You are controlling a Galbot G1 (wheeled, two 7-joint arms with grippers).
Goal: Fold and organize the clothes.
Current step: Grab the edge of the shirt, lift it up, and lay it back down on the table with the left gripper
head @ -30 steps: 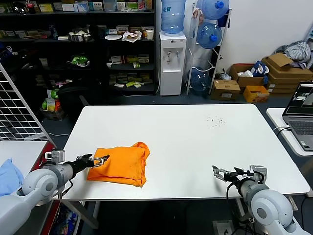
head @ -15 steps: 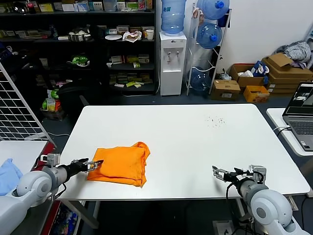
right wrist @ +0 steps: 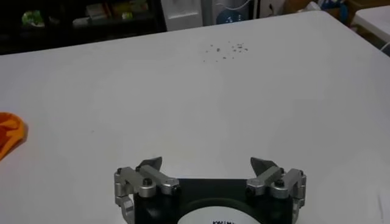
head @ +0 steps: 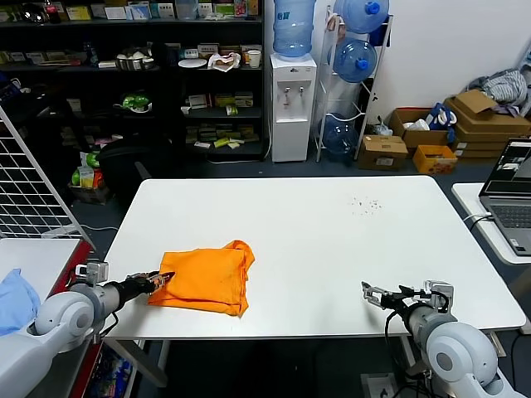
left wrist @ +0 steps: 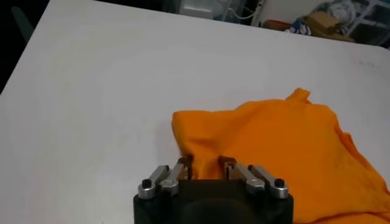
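The orange T-shirt (head: 203, 279) lies folded in a soft bundle on the white table (head: 332, 232), in the lower left part of the head view, near the table's front edge. One corner of the shirt sticks up toward the middle of the table.

The left claw (head: 163, 279) is at the shirt's left edge, low in the frame. From the head view it is hard to see what its fingers do. The left wrist view (left wrist: 206, 163) shows more: the two fingers are about half open and closing, and a little fold of orange cloth sits between them, not yet gripped. The shirt (left wrist: 286, 152) spreads across the right half of that picture.

The right claw (head: 371, 293) is low on the right of the head view, just over the table's front edge, well apart from the shirt. The right wrist view (right wrist: 207, 163) shows its fingers spread wide with nothing between them. Only a tiny bit of orange (right wrist: 9, 135) peeks in at the left edge of that picture. That view also shows small dark specks (right wrist: 224, 46) on the table near the top. In the head view they sit far back on the right (head: 365, 205).

A light blue cloth (head: 15, 300) lies on another surface at the far left of the head view.
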